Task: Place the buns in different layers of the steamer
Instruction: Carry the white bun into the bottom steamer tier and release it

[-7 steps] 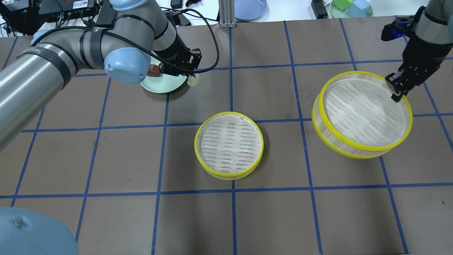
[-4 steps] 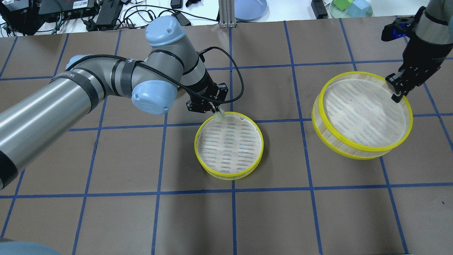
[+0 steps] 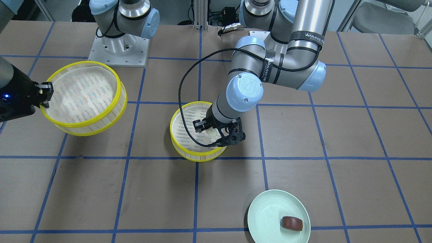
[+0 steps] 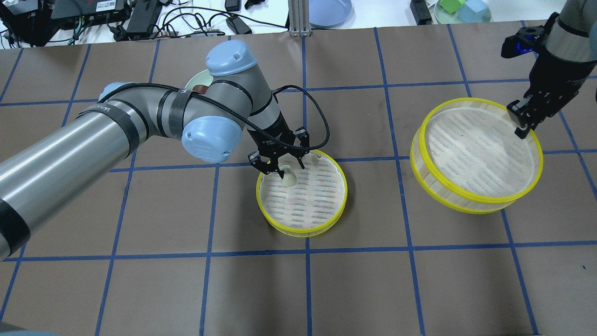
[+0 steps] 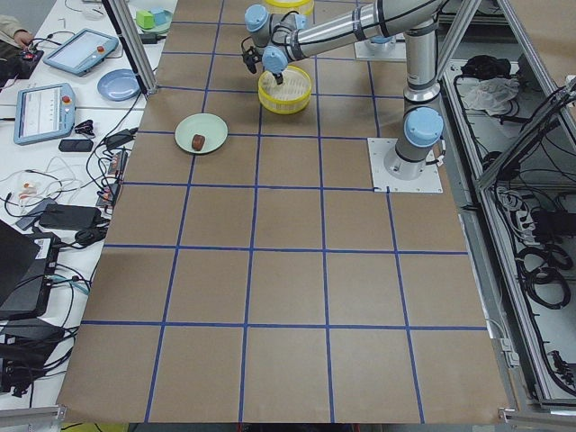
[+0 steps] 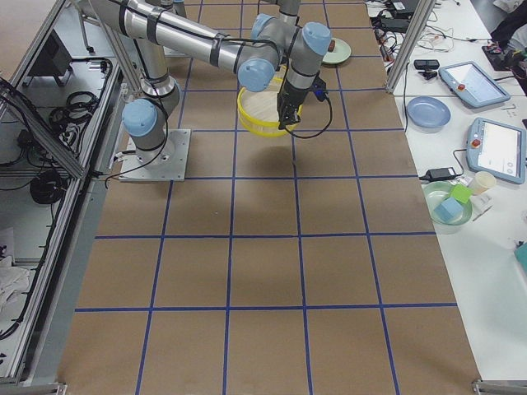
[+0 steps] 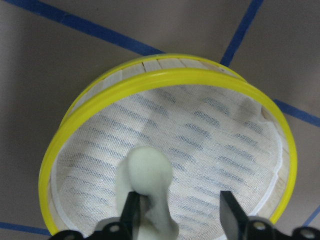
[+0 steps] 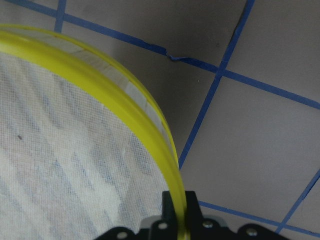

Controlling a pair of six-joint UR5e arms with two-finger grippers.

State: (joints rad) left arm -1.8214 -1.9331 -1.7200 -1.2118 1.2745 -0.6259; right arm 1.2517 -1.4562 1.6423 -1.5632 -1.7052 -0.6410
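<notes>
Cream-yellow and soft-looking, the cream bun (image 3: 212, 132) shows in the front-facing view at about three o'clock on the liner of the middle tray (image 3: 184, 152), under the left fingers (image 3: 233, 135). The brown bun (image 3: 292, 223) lies on the green plate (image 3: 266, 209), at five o'clock from that tray on the table (image 3: 101, 189). The right fingers (image 3: 45, 89) pinch the lifted tray (image 3: 98, 124) at nine o'clock on its rim. It hangs tilted, seemingly off the table.

From overhead we see the left fingers (image 4: 263, 167) spread wide, with the cream bun (image 4: 289, 178) below them at ten o'clock inside the middle tray (image 4: 345, 189).

In the left wrist view the cream bun (image 7: 149, 172) leans on one finger while the other stands well clear, so nothing is clamped. Whether it rests fully on the liner we cannot tell.

In the right wrist view the right fingers (image 8: 194, 207) are closed over the lifted tray's (image 8: 145, 120) yellow rim.

We judge both buns light and squashy, perhaps clingy. A gentle squeeze across the widest part suits them, and for the brown bun that means across its round edge. The trays seem light and stiff, yet tip when held at one rim point.
</notes>
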